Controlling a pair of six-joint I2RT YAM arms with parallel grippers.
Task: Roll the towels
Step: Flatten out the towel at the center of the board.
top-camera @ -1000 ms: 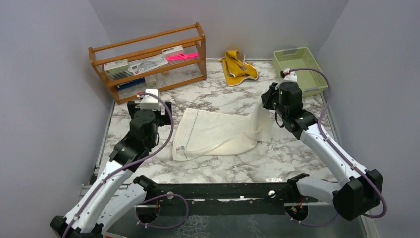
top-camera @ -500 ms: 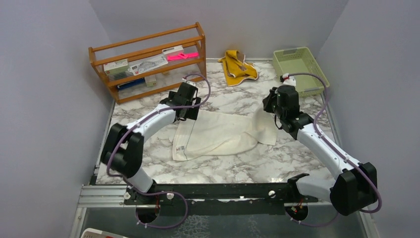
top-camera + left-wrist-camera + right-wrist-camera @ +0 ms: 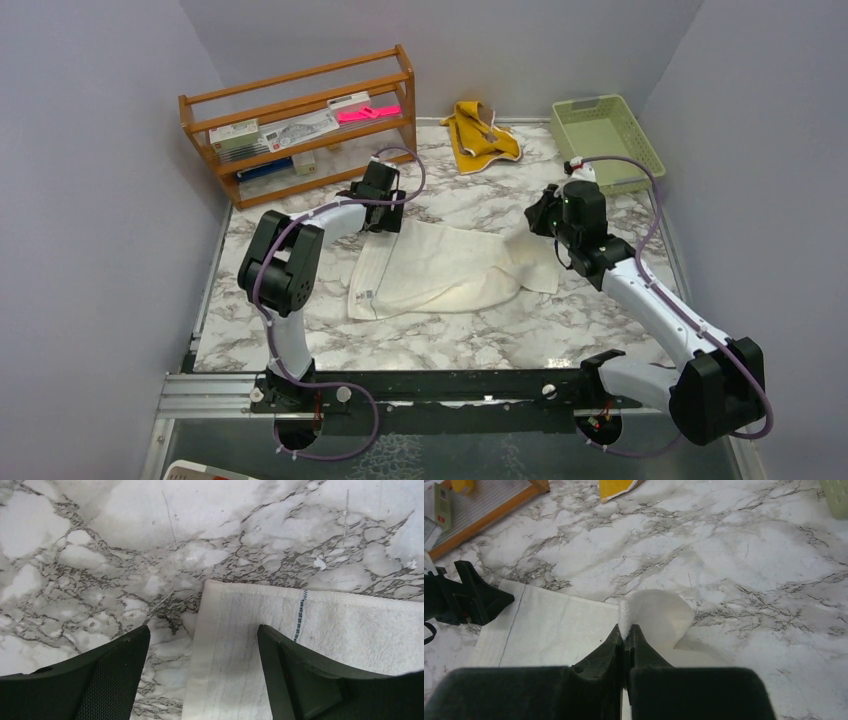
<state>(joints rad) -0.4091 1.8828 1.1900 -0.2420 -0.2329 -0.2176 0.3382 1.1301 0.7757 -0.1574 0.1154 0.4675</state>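
A cream-white towel point(image 3: 440, 268) lies spread on the marble table. Its right end is lifted and folded over, and my right gripper point(image 3: 548, 226) is shut on that raised fold point(image 3: 659, 612); in the right wrist view the gripper point(image 3: 626, 628) has its tips pinched on the cloth. My left gripper point(image 3: 385, 218) hangs over the towel's far left corner. In the left wrist view it point(image 3: 202, 628) is open, its fingers straddling the towel's left edge point(image 3: 220, 630) with nothing gripped. A mustard-yellow towel point(image 3: 482, 135) lies crumpled near the back wall.
A wooden rack point(image 3: 300, 125) with small items stands at the back left. A pale green basket point(image 3: 605, 140) sits at the back right, just behind the right arm. Grey walls close in the table on three sides.
The left arm has come down and to the right, to the towel's far left corner. The right gripper has come down slightly, so the towel's raised end hangs lower.
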